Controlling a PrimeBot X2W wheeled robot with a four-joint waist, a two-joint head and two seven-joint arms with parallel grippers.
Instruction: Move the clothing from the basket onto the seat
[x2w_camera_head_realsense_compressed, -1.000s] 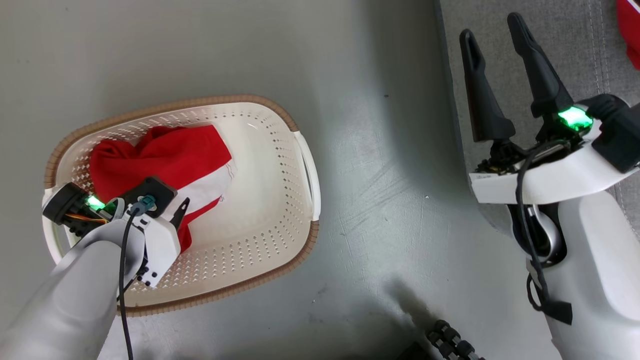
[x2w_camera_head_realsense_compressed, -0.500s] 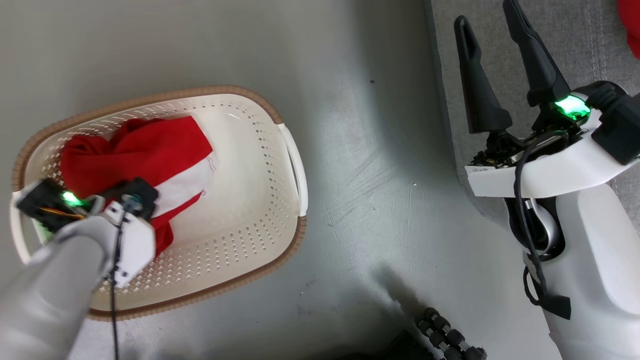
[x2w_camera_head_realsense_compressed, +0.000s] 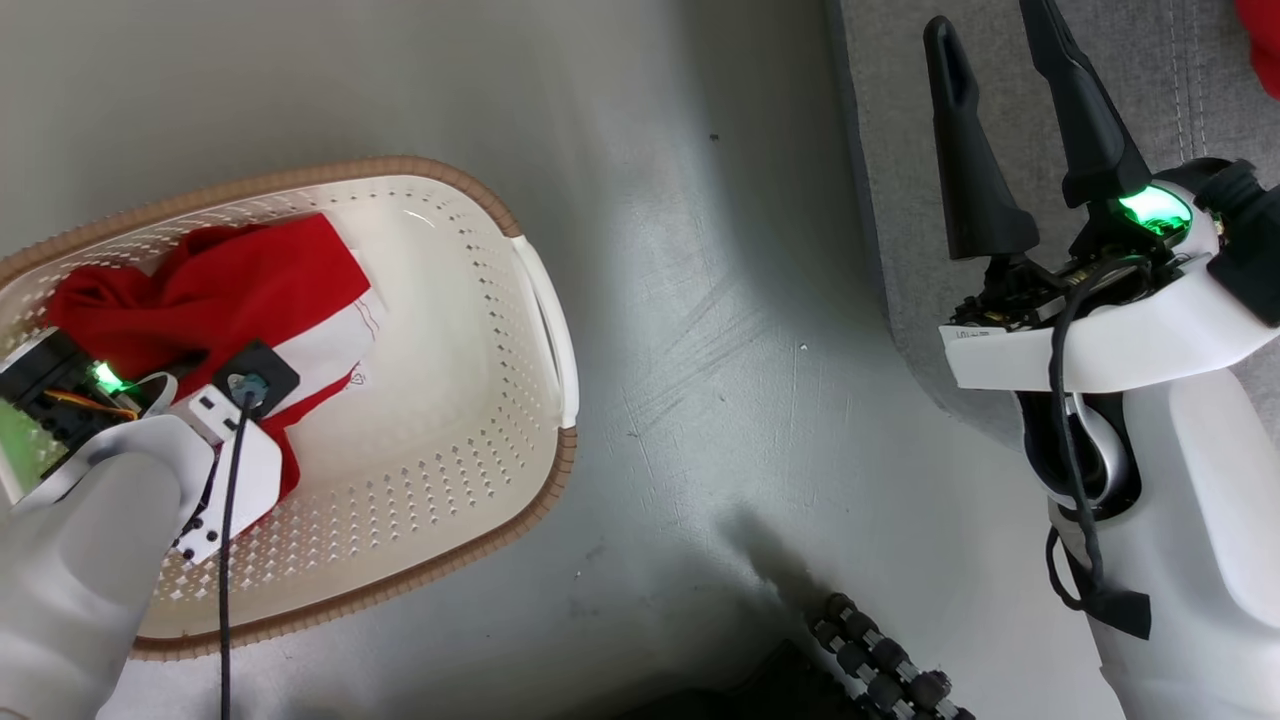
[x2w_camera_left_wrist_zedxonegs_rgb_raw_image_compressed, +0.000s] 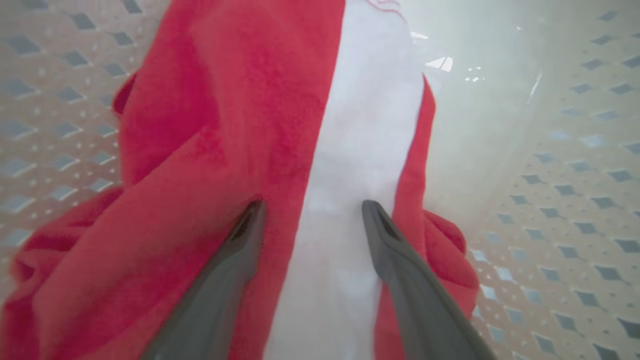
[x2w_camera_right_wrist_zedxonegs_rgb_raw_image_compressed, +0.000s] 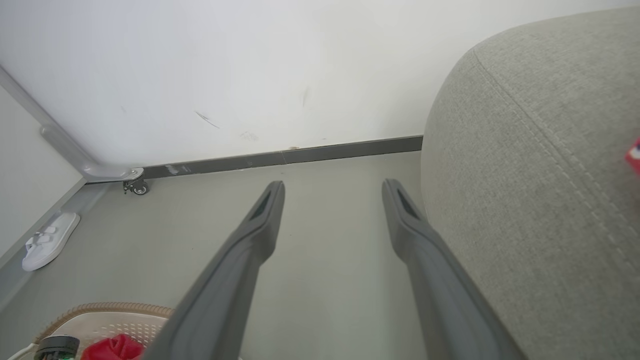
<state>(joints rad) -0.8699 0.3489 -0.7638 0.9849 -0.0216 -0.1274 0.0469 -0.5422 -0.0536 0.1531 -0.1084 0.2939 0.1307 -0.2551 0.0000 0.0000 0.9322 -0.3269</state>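
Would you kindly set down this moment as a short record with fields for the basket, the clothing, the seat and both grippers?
basket: on the grey floor, left of the seat
red shorts: crumpled inside the basket, white stripe up
seat: grey cushion; a bit of red fabric lies on it at the head view's top right
left gripper: open, fingers astride the white stripe, nothing gripped
right gripper: open, empty, by the seat's edge

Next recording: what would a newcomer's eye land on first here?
The bright red clothing with its broad white stripe, heaped in the left half of the cream basket, with the left gripper open over it. Next, the right gripper, standing open by the edge of the grey seat at the right.
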